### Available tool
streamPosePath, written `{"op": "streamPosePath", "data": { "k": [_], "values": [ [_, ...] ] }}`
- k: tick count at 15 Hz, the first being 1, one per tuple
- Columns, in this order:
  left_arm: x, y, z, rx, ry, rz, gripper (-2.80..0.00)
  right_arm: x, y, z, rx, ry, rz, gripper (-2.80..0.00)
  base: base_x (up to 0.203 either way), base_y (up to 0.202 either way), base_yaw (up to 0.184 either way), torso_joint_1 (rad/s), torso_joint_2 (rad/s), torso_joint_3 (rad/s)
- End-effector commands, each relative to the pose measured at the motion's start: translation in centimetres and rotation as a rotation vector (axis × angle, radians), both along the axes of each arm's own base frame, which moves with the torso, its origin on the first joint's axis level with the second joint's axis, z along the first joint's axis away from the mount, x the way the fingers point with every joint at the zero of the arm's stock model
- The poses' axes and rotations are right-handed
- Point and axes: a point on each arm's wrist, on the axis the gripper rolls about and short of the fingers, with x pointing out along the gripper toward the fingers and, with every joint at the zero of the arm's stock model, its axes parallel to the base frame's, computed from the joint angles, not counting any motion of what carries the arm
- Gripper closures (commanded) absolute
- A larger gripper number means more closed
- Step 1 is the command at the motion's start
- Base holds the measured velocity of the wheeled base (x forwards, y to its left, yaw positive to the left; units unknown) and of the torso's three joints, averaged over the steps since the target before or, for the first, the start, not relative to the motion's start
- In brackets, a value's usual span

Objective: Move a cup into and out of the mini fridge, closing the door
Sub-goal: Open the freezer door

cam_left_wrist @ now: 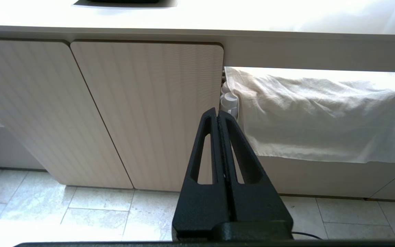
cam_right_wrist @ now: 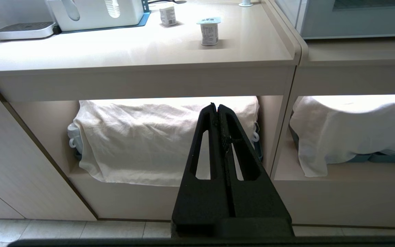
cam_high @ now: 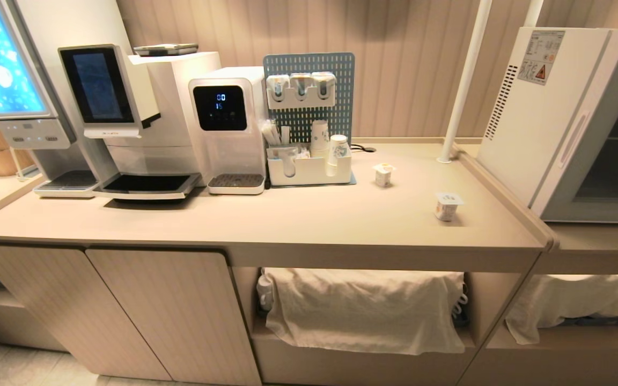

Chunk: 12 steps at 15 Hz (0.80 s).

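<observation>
Pale ribbed wall panels back a long beige bench (cam_high: 287, 225) that carries a row of drink machines on its left half: a coffee machine (cam_high: 126, 118) with a dark screen, then a small water dispenser (cam_high: 228, 128) with a lit display, then a white organiser (cam_high: 309, 166) holding paper cups in front of a blue pegboard. Two small foil-lidded cups stand apart on the open right part of the bench: the far cup (cam_high: 383, 174) near the organiser, the near cup (cam_high: 447, 206) closer to the bench's right edge. On a counter just past that edge sits the mini fridge (cam_high: 529, 107), white, with vent slots and a warning sticker on its side. Its door (cam_high: 598, 139) lies flush against the body, dark glass facing front. Below the bench, a cream cloth (cam_high: 362, 308) drapes over an open shelf.

Neither arm shows from the head. The left end effector (cam_left_wrist: 218, 115) hangs low before the cabinet doors, fingers pressed together and empty. The right end effector (cam_right_wrist: 217, 108) hangs before the cloth-covered shelf, likewise clenched on nothing.
</observation>
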Motion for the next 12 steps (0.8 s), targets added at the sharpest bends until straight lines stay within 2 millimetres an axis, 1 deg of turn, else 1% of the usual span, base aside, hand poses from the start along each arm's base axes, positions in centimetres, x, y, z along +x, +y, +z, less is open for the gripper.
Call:
{"op": "streamPosePath", "data": {
  "k": [1,4,5,7,12],
  "values": [
    [0.0,0.0,0.03,0.003,0.0,-0.001,0.0,0.02,0.0,-0.04,0.001,0.003,0.0,0.0,0.0,0.0,0.0,0.0,0.0,0.0],
    [-0.02,0.0,0.02,0.011,0.0,-0.001,0.0,0.02,0.0,-0.04,0.001,0.003,0.0,0.0,0.0,0.0,0.0,0.0,0.0,0.0],
    [-0.02,0.0,0.0,0.011,0.001,-0.001,0.0,0.02,0.0,-0.04,0.001,0.003,0.001,0.0,0.009,-0.083,0.003,0.002,0.01,0.002],
    [-0.02,0.0,0.02,0.011,0.0,-0.001,0.0,0.02,0.0,-0.04,0.001,0.003,0.001,0.0,0.003,-0.143,-0.002,0.003,0.0,0.002],
    [-0.02,0.0,0.0,0.011,0.002,-0.001,0.0,0.02,0.0,-0.04,0.001,0.003,0.0,0.0,0.0,-0.194,0.0,0.003,0.0,0.004]
  ]
}}
